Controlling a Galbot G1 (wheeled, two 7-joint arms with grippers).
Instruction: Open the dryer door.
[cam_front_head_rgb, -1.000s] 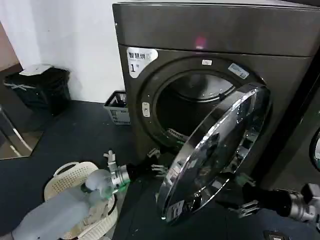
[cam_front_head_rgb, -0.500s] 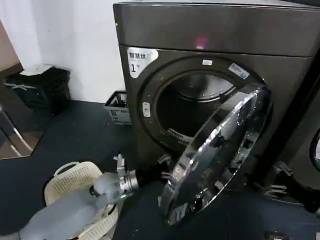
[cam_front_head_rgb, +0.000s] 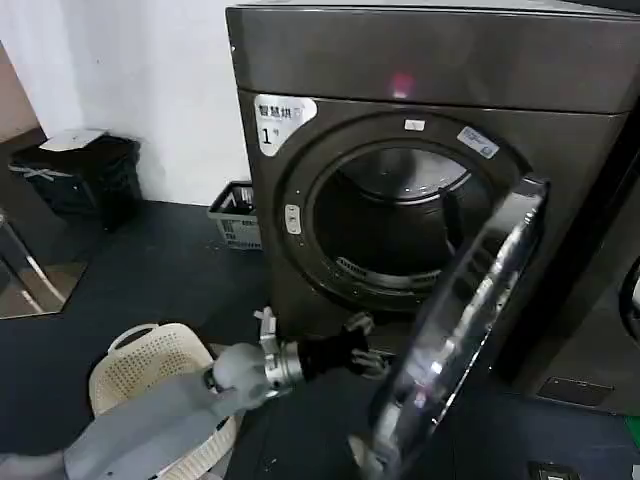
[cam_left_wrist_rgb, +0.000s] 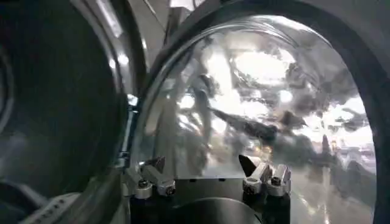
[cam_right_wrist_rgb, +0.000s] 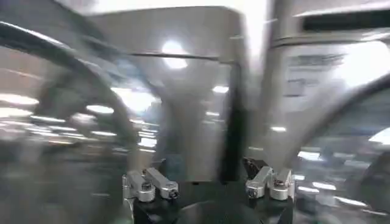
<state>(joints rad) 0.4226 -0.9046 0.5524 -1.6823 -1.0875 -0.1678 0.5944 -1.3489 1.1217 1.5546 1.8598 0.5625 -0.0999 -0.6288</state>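
**Dryer door swung wide, left gripper at its inner face**

The dryer (cam_front_head_rgb: 420, 150) fills the upper middle of the head view, a dark grey-brown machine standing against a white wall. Its round drum opening (cam_front_head_rgb: 390, 225) lies mostly exposed. The dryer door (cam_front_head_rgb: 465, 320) hangs off the dryer's right side, swung far out so that its chrome rim shows nearly edge-on, slanting down toward the dark floor (cam_front_head_rgb: 170, 270) in front of the dryer. Bare floor lies open to the left of the dryer.

A white sticker (cam_front_head_rgb: 283, 120) at the dryer's upper left corner carries Chinese characters and a "1"; a small pink light (cam_front_head_rgb: 402, 84) glows on the panel above the opening.

A cream perforated laundry basket (cam_front_head_rgb: 140, 370) sits on the floor left of and below the dryer, partly under the left arm. A small grey crate (cam_front_head_rgb: 236, 215) rests against the dryer's left side, and a black bin (cam_front_head_rgb: 80, 180) stands farther left.

The left gripper (cam_front_head_rgb: 362, 345) reaches in below the drum opening, just beside the door's inner face, fingers (cam_left_wrist_rgb: 149, 176) spread apart and holding nothing. The right gripper (cam_right_wrist_rgb: 207, 182) likewise shows its fingers parted and empty.
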